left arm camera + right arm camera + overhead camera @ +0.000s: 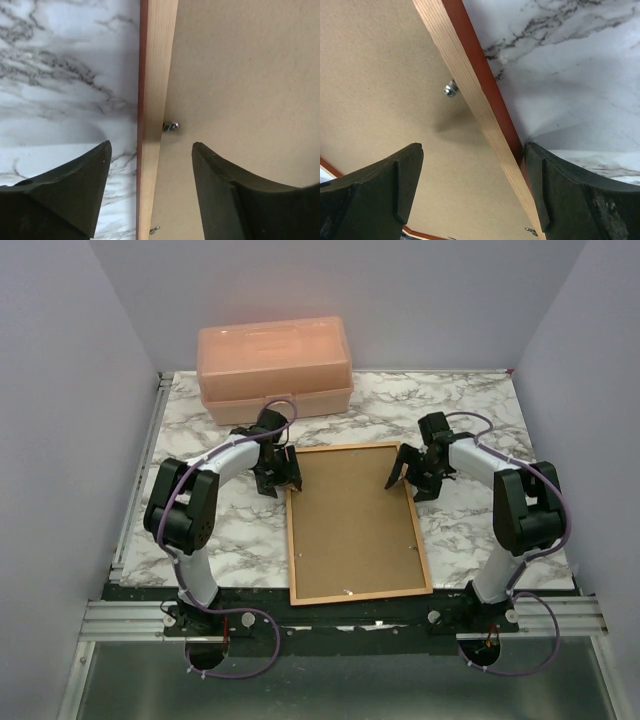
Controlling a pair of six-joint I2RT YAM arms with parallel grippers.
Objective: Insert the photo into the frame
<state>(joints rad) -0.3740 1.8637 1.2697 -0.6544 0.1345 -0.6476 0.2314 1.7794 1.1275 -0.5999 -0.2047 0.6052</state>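
Observation:
The frame (292, 540) lies back side up on the marble table, its pale tan rails around a flat brown backing board (355, 520). The photo is hidden. My left gripper (282, 478) is at the frame's far left corner. In the left wrist view it (151, 145) is open and straddles the left rail (155, 100), one finger over marble, the other over the board. My right gripper (408, 472) is at the far right side. Seen from the right wrist, it (472, 146) is open across the right rail (465, 75), its outer finger close against the reddish edge.
A peach plastic box (275, 365) stands at the back left of the table (460, 410). Small metal tabs (171, 126) (451, 89) stick out from the rails over the backing board. Grey walls close in the sides and back.

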